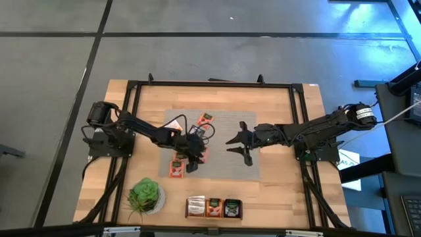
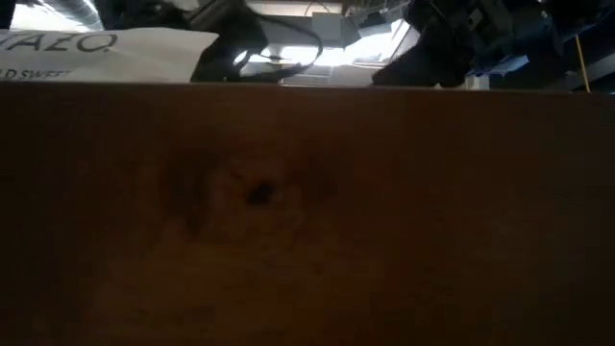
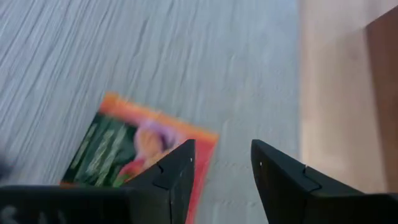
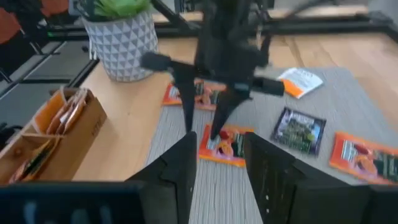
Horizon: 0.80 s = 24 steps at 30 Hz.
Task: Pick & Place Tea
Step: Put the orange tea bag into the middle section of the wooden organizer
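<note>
Wooden table (image 1: pixel 276 191) with a grey mat (image 1: pixel 227 128) at its middle, both arms reaching over the mat

Left gripper (image 1: pixel 192 160) is hanging with its fingers (image 3: pixel 177 180) spread and holding nothing, over an orange tea sachet (image 3: pixel 134 149) lying flat on the mat; right gripper (image 1: pixel 238 146) is waiting nearby with fingers parted, also holding nothing. More sachets (image 4: pixel 360 155) are lying scattered on the mat, one (image 1: pixel 176 168) at its edge, while others are sitting in the wooden box (image 1: pixel 214 208) beside the potted plant (image 1: pixel 145 195)

Left gripper (image 1: pixel 192 162) lowered, fingers parted, right gripper (image 1: pixel 237 146) hovering nearby, fingers spread
</note>
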Each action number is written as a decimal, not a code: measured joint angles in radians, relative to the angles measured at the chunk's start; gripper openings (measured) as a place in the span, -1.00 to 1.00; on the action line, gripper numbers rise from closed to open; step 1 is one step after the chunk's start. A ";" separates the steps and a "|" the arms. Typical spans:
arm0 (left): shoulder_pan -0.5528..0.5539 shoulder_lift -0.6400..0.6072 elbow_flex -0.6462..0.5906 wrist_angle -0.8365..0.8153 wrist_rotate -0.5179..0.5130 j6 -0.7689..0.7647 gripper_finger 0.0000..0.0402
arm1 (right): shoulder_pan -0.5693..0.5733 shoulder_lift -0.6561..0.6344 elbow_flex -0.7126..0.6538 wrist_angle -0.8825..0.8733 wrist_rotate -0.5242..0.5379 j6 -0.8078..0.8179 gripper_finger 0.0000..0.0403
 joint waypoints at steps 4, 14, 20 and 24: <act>0.002 0.000 -0.054 -0.002 0.006 -0.006 -0.26 | 0.000 0.000 0.000 0.034 0.000 -0.025 -0.33; 0.000 -0.005 -0.122 0.087 -0.029 -0.024 -0.26 | -0.027 0.089 0.000 0.088 0.058 0.108 -0.33; -0.001 -0.016 -0.123 0.120 -0.006 0.041 -0.28 | -0.113 0.256 0.062 0.095 -0.050 0.212 -0.33; -0.006 -0.064 -0.114 0.087 0.018 0.038 -0.26 | -0.139 0.362 0.151 0.091 -0.197 0.210 -0.33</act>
